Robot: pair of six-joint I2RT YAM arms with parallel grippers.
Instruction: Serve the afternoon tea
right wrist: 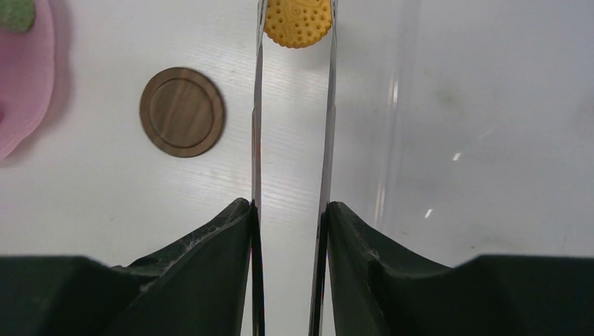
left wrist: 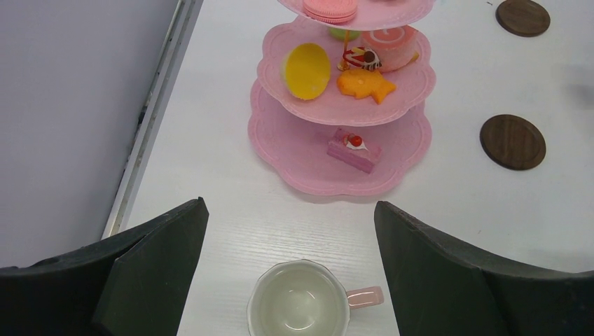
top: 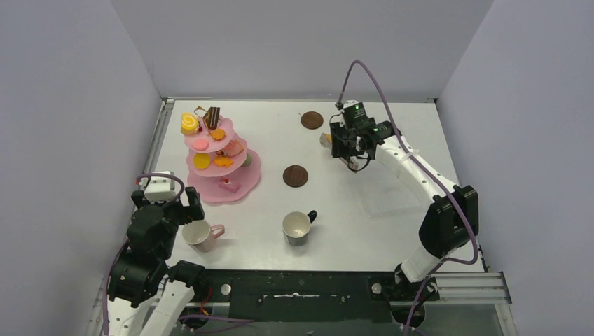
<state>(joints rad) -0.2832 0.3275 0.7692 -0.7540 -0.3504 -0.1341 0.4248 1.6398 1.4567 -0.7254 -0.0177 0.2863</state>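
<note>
The pink three-tier stand (top: pixel 242 183) at the left carries several toy pastries, among them a pink cake slice (left wrist: pixel 355 150) on the bottom tier (left wrist: pixel 280 140). My left gripper (left wrist: pixel 291 206) hangs open over the pink mug (left wrist: pixel 300 301), its fingers well apart on either side. The black mug (top: pixel 298 227) stands near the front centre. Two brown coasters (top: pixel 295 176) (top: pixel 312 120) lie bare. My right gripper (right wrist: pixel 289 208) is shut on the long metal tongs (right wrist: pixel 256 140), whose tips pinch a round yellow biscuit (right wrist: pixel 298 22) above the table.
A clear plastic tray (right wrist: pixel 490 140) lies under and to the right of the tongs. The nearer coaster (right wrist: pixel 182 111) sits left of the tongs, with the stand's edge (right wrist: pixel 28 84) beyond it. Grey walls close in the table on three sides.
</note>
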